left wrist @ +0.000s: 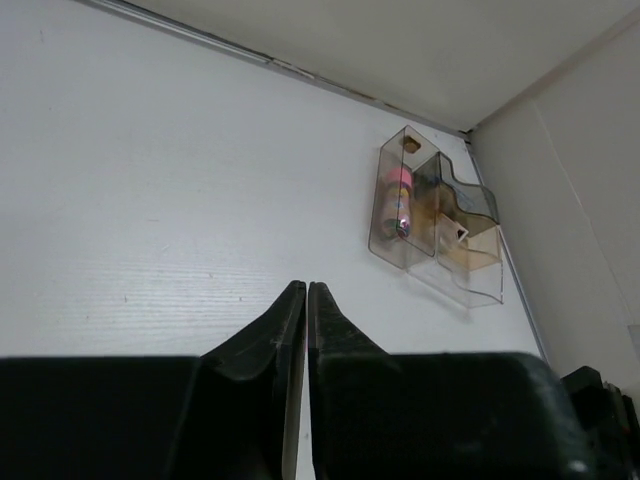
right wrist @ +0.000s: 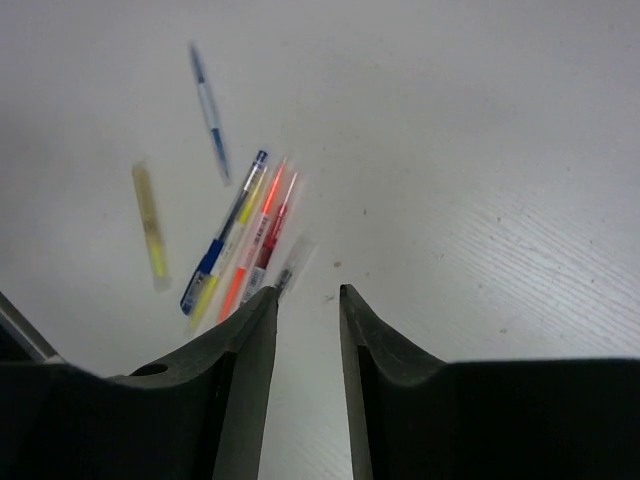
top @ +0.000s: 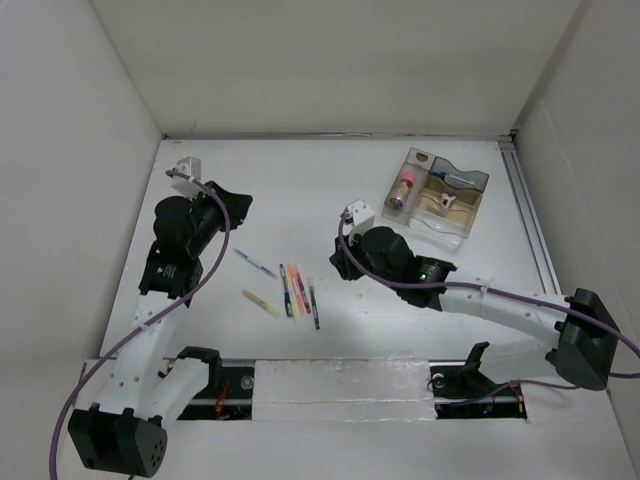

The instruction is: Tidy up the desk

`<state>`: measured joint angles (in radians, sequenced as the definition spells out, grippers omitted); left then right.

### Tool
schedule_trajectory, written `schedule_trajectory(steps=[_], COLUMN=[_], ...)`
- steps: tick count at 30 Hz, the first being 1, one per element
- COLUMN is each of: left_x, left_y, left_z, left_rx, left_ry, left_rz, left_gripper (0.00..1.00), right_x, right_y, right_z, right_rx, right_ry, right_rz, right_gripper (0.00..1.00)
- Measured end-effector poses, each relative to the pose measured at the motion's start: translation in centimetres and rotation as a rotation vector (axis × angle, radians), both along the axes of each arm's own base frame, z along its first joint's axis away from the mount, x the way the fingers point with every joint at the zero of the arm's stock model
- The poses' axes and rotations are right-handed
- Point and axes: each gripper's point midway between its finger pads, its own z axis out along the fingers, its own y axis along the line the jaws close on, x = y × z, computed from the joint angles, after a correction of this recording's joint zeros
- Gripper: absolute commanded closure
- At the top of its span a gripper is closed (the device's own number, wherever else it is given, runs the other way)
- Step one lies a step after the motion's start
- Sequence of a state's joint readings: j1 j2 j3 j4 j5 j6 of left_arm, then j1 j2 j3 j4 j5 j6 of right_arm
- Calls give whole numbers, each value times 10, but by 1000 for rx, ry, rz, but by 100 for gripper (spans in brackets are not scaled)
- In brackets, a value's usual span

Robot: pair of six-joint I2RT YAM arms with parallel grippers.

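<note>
The white desk point(top: 300, 190) carries a loose group of pens near its front middle. A blue pen point(top: 255, 263) lies apart, a yellow marker point(top: 262, 303) sits left of the cluster, and a dark pen point(top: 314, 305) lies at its right. My right gripper point(top: 338, 266) hovers just right of them. Its jaws are open in the right wrist view point(right wrist: 308, 292), with nothing between them. Ahead lie the blue pen point(right wrist: 209, 110), yellow marker point(right wrist: 150, 222), red pen point(right wrist: 272, 225) and a clear pen point(right wrist: 293, 265) by the left fingertip. My left gripper point(top: 236, 200) point(left wrist: 307, 287) is shut and empty, above bare desk at the left.
A clear compartment tray point(top: 437, 190) point(left wrist: 435, 215) stands at the back right, holding a pink-capped item point(left wrist: 399, 195) and small bits. A metal rail point(top: 530, 220) runs along the desk's right edge. White panels wall the left, back and right sides.
</note>
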<state>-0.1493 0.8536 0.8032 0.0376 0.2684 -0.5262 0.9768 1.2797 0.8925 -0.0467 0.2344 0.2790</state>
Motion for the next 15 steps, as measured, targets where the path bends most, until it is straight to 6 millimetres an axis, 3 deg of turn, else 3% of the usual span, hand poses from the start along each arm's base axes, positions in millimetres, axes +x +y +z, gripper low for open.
schedule_trajectory(steps=[4,9,15], left_x=[3,4,4], left_y=[-1,-2,-2], left_z=[-6,-9,-9], left_rx=[3,4,5], left_ry=[20,28,28], left_rz=[-5,-5,-6], left_gripper=[100,100,90], right_x=[-3,-16,-40], right_y=[1,14,30], right_z=[-22,-73,-121], right_rx=[-48,-144,-260], right_ry=[36,121,210], right_rz=[-13,-6,42], right_gripper=[65,65,62])
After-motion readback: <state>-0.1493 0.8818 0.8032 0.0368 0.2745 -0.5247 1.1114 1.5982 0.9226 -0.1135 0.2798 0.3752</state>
